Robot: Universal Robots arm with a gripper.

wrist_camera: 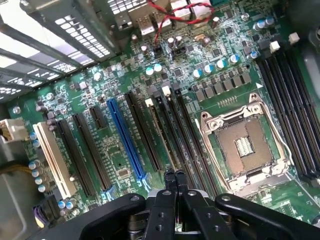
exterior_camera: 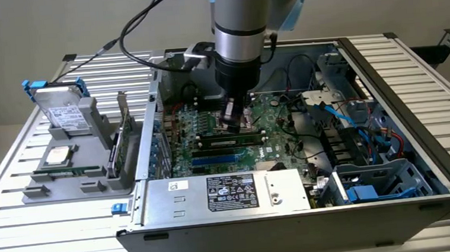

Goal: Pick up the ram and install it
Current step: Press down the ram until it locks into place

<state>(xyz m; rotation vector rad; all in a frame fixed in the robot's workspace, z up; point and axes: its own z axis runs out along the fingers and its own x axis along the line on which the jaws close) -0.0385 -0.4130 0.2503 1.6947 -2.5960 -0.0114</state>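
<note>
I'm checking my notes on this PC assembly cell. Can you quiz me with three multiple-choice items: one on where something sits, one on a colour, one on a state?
1. Where is the hard drive?
A. Standing in the grey fixture
B. Inside the computer case
C. On top of the power supply

2. What colour is the coloured expansion slot in the wrist view?
A. Red
B. Yellow
C. Blue

3. How are the fingers set?
A. Wide open
B. Shut, tips together
C. Shut on the hard drive

Answers:
1. A: it stands in the fixture, outside the case on the exterior view's left.
2. C: it is bright blue.
3. B: the tips meet with nothing between them.
</note>
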